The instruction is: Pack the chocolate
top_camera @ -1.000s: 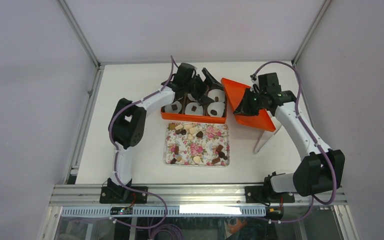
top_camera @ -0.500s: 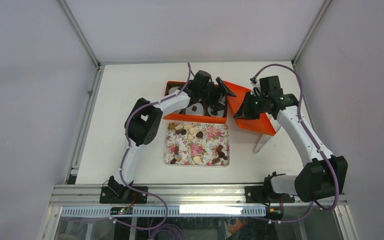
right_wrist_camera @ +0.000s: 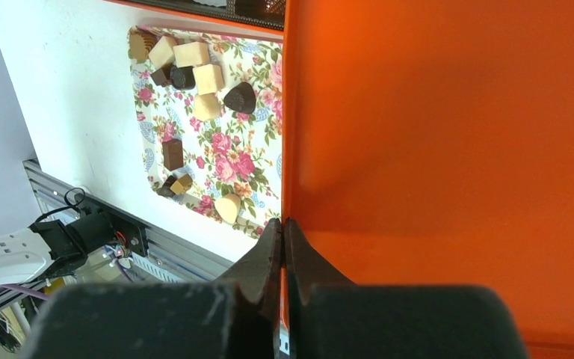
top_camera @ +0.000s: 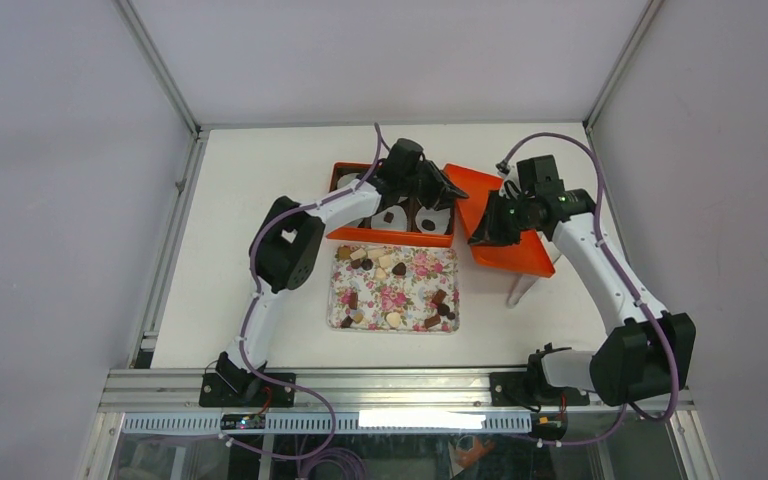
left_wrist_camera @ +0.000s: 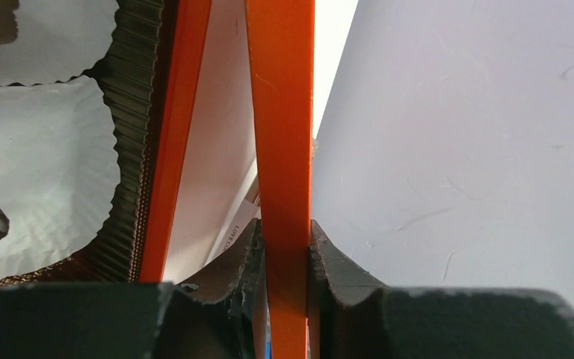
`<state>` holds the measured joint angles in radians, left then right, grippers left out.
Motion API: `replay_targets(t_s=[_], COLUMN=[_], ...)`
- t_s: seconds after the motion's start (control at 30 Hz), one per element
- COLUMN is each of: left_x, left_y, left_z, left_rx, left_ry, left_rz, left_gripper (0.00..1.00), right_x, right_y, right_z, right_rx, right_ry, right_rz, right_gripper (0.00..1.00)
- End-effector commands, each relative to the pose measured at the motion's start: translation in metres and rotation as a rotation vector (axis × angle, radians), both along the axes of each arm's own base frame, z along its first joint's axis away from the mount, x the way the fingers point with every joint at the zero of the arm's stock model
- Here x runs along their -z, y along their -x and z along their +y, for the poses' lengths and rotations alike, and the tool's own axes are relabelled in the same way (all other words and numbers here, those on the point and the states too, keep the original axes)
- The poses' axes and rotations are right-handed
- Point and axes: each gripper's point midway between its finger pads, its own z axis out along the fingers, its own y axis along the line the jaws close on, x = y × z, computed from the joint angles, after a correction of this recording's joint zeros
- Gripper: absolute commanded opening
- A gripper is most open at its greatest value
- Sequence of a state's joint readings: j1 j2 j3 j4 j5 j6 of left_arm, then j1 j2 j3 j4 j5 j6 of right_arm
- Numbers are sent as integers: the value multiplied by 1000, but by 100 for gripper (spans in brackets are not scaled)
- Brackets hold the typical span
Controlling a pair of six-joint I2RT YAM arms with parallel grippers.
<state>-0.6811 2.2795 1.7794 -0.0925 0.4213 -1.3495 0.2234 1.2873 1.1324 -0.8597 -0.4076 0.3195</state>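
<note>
Both arms' jaws pinch the orange lid (top_camera: 520,255) by its rim. I'd level it, square it over the box (top_camera: 385,237), then lower slowly.

We see a white desk (top_camera: 250,180) boxed in by plain pale grey panels: a back wall (top_camera: 390,60), a left wall (top_camera: 50,200) and a right wall (top_camera: 720,180). Aluminium posts (top_camera: 160,68) rise from the far corners. A metal rail (top_camera: 380,385) runs along the near edge, with a bright light strip (top_camera: 420,420) just below it.
</note>
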Motion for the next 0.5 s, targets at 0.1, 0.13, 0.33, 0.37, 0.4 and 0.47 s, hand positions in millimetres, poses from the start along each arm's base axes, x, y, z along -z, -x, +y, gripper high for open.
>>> replay_targets(t_s=[0.1, 0.13, 0.33, 0.37, 0.4, 0.47], left_x=[-110, -122, -184, -193, -202, -217], left_y=[16, 18, 31, 33, 35, 36], left_z=[9, 16, 47, 52, 59, 75], left_rx=[40, 29, -3, 0, -2, -6], left_ry=[83, 73, 37, 32, 25, 11], left_rz=[-257, -290, -445, -468, -485, -501], left_gripper=[0, 0, 0, 0, 0, 0], right_x=[-50, -58, -136, -152, -165, -183], right_y=[9, 10, 17, 19, 21, 26], right_z=[2, 0, -12, -13, -13, -13], right_rx=[-58, -55, -29, -35, -55, -93], right_ry=[-35, -27, -22, -28, -28, -21], right_rz=[-130, -155, -434, -492, -556, -661], right_gripper=[8, 25, 83, 85, 85, 87])
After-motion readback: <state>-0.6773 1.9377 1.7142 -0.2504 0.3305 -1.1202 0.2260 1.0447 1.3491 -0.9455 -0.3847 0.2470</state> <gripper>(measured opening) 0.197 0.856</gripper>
